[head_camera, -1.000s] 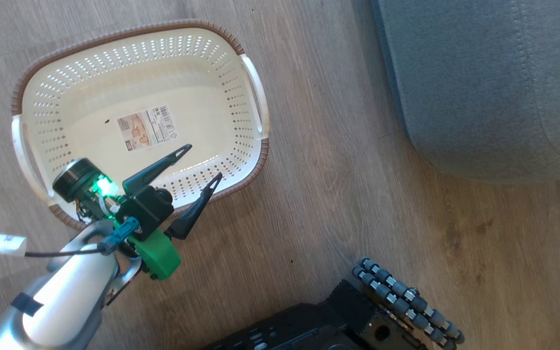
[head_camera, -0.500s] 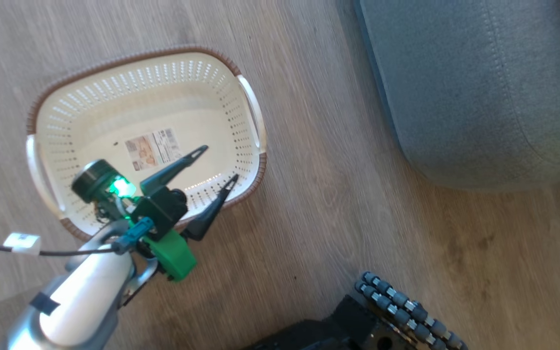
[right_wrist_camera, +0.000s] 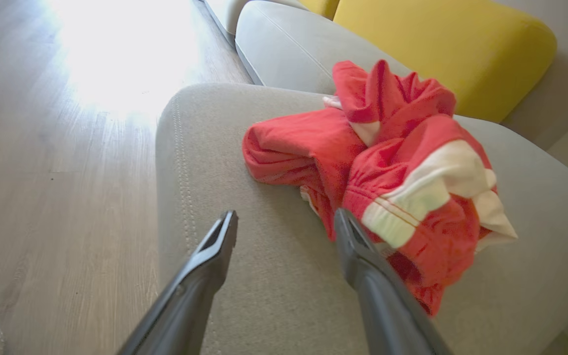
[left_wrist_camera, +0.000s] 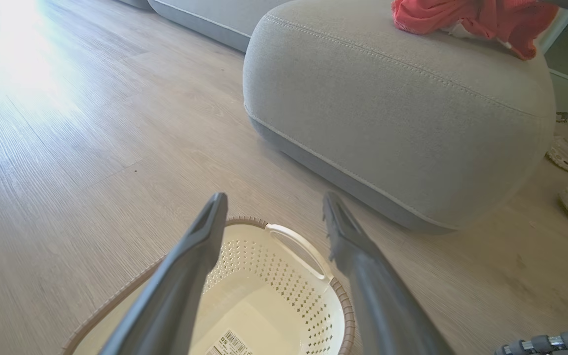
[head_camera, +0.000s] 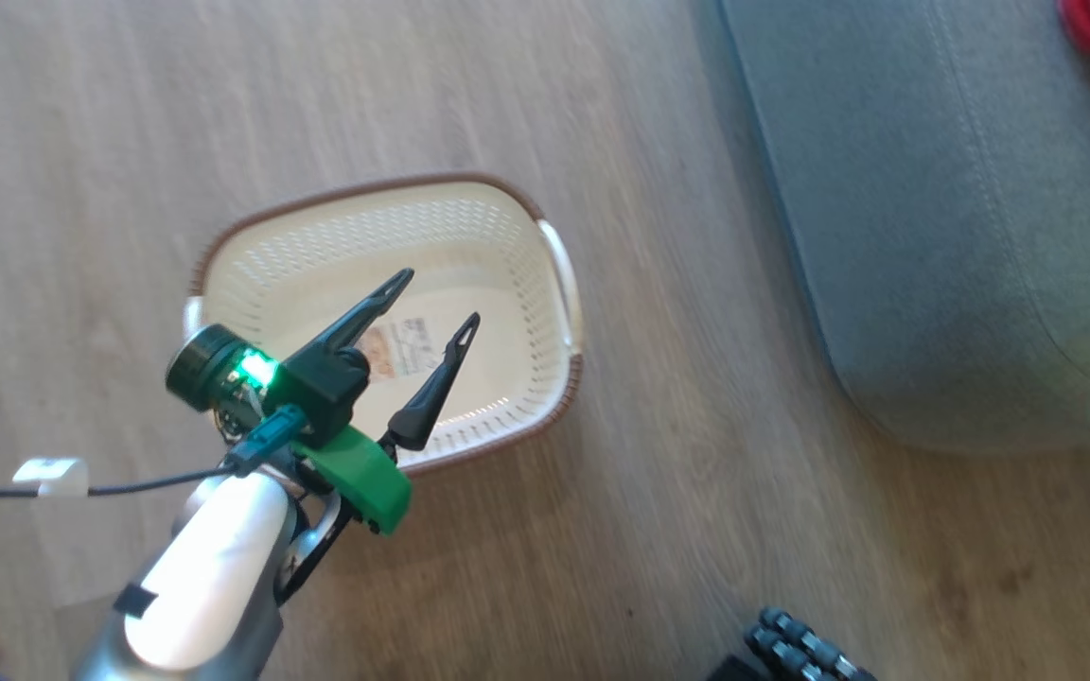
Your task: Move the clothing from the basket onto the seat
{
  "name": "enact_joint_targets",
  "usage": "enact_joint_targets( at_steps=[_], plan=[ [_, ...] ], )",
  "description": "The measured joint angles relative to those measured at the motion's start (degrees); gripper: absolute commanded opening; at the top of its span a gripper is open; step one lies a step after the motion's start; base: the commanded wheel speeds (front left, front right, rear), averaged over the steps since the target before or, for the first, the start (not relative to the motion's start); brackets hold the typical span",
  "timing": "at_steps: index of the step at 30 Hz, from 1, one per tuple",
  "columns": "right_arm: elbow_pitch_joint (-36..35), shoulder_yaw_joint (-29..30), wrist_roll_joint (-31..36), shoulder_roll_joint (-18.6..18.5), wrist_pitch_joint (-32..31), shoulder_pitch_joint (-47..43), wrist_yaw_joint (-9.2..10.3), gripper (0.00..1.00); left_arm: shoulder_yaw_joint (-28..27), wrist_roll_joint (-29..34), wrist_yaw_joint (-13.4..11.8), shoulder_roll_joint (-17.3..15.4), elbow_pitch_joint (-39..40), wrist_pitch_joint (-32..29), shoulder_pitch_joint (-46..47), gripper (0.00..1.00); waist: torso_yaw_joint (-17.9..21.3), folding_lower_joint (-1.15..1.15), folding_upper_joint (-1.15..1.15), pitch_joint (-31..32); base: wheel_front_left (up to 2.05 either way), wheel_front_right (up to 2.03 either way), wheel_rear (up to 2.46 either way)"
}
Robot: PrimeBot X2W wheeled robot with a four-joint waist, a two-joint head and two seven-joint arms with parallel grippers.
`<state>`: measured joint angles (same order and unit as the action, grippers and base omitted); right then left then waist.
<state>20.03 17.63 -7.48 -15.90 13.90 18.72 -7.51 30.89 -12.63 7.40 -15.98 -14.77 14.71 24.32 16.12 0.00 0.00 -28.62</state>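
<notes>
Just beyond your right gripper (right_wrist_camera: pixel 285 213), spread wide and holding nothing, the red clothing (right_wrist_camera: pixel 387 162) lies heaped on the seat (right_wrist_camera: pixel 205 148), apparently touching one finger. Your left gripper (head_camera: pixel 441 295), also spread and unloaded, hangs above the basket (head_camera: pixel 507 236).

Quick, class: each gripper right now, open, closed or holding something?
Left gripper: open, empty, over the basket.
Right gripper: open, empty, beside the clothing on the seat.
</notes>
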Motion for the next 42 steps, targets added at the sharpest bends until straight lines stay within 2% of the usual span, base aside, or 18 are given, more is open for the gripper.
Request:
enact_joint_targets(
  at_steps=[6, 11, 16, 24, 30, 42],
  plan=[
    [-7.9, -3.1, 1.5, 5.6, -1.6, -3.2, 0.00, 1.00, -7.4, 0.0, -0.5, 3.4, -1.5, 0.0, -3.4, 1.00, -4.5, 0.00, 0.00, 4.5, 0.00, 0.00, 0.00],
    [-10.2, -5.4, 1.9, 6.6, -3.4, -3.5, 0.00, 1.00, -13.0, 0.2, -0.5, 5.9, -2.9, 0.0, -5.1, 1.00, -9.0, 0.00, 0.00, 7.7, 0.00, 0.00, 0.00],
    [-9.7, -7.7, 0.5, 7.5, -3.6, -5.5, 0.00, 1.00, -18.2, 1.3, -0.5, 8.1, -3.7, 0.0, -7.4, 1.00, -13.4, 0.00, 0.00, 11.2, 0.00, 0.00, 0.00],
    [-4.1, -11.9, -1.3, 9.5, -1.5, -6.2, 0.00, 1.00, -24.8, 3.3, -0.5, 9.6, -3.9, 0.0, -11.9, 1.00, -18.5, 0.00, 0.00, 16.5, 0.00, 0.00, 0.00],
    [0.4, -14.5, -3.2, 10.5, -0.2, -6.4, 0.00, 1.00, -28.8, 4.7, -0.5, 10.9, -4.0, 0.0, -13.7, 1.00, -19.7, 0.00, 0.00, 19.3, 0.00, 0.00, 0.00],
    [4.2, -18.5, -3.2, 11.9, 0.3, -6.9, 0.01, 1.00, -34.0, 7.6, -2.1, 12.5, -2.7, 0.0, -17.6, 1.00, -17.7, 0.00, 0.00, 23.5, 0.00, 0.00, 0.00]
  ],
)
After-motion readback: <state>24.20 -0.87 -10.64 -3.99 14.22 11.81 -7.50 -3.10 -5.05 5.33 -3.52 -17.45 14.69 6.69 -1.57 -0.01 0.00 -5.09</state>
